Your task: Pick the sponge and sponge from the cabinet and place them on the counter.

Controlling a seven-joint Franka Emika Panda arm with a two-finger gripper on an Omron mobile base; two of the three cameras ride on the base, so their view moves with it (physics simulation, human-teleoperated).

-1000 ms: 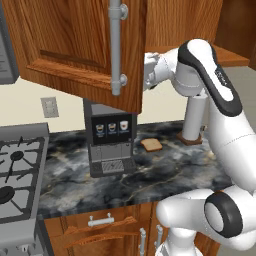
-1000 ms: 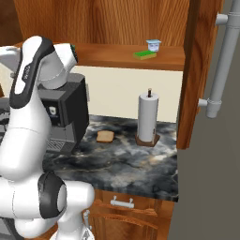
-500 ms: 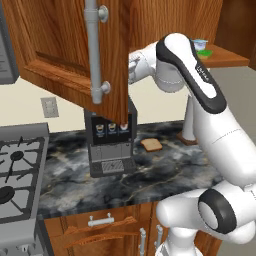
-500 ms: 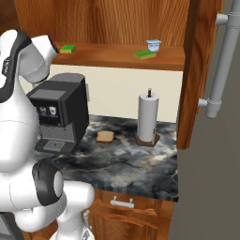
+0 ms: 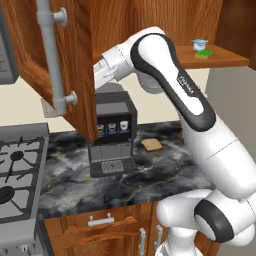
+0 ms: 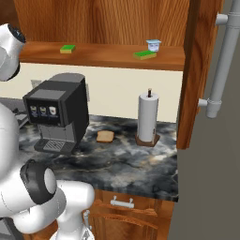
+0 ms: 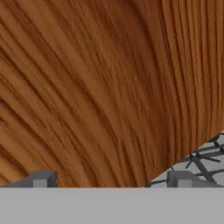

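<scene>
At the far left the stove [image 5: 15, 175] sits beside the counter [image 5: 70, 185], and above it the left door [image 5: 70, 60] of the cabinet [image 6: 103, 23] hangs swung wide. The gripper [image 7: 109, 180] is pressed close to that door's inner wood — its two tips stand far apart with nothing between them. Moving right, the coffee machine [image 6: 58, 115] and a bread slice [image 6: 105, 136] rest on the stone. On the shelf above, one sponge [image 6: 67, 48] lies near the left end; the second sponge [image 6: 145, 55] lies further right, just beside a small cup [image 6: 153, 45]. The paper towel roll [image 6: 148, 117] stands below.

The door is still being pushed open, so the hand should keep pushing the wood further left, then rise to shelf height and approach the left sponge squarely — jaws kept wide, straddling its short sides, clear of the shelf edge.
</scene>
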